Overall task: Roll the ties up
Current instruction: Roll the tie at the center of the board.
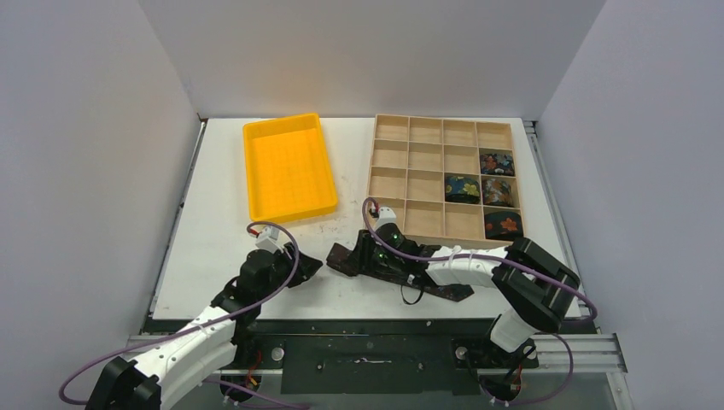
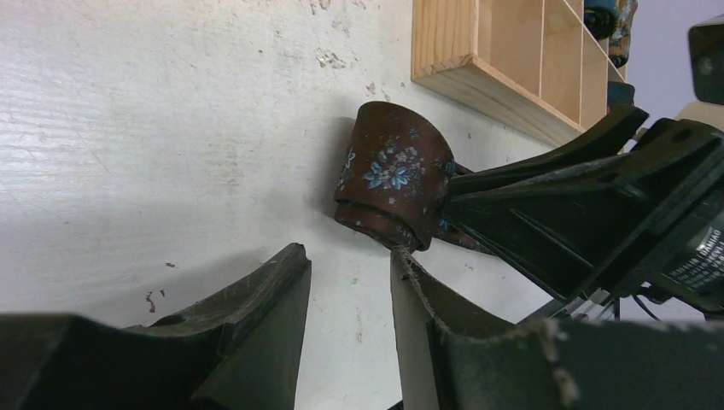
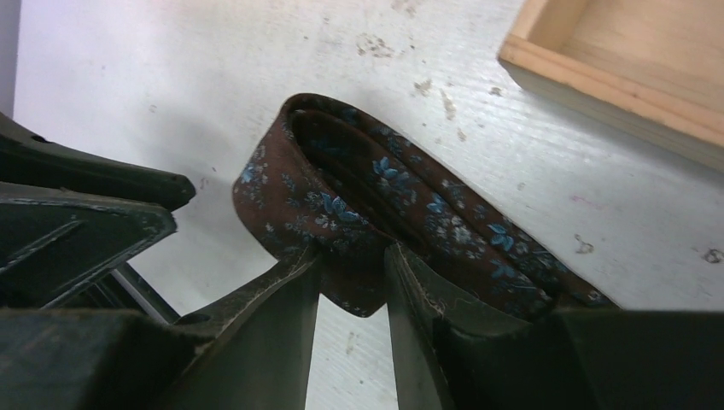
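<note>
Pinching the folded brown tie (image 3: 384, 188) near the front edge of the desk (image 1: 213, 256) is the right end effector (image 3: 352, 273); the left end effector (image 2: 350, 273) stands spread alongside.

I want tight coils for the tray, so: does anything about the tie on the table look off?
Yes. The brown tie in the right gripper is only a loose, open loop, not a tight coil; its tail lies flat under that arm. The coiled ties in the wooden tray look neat.
</note>
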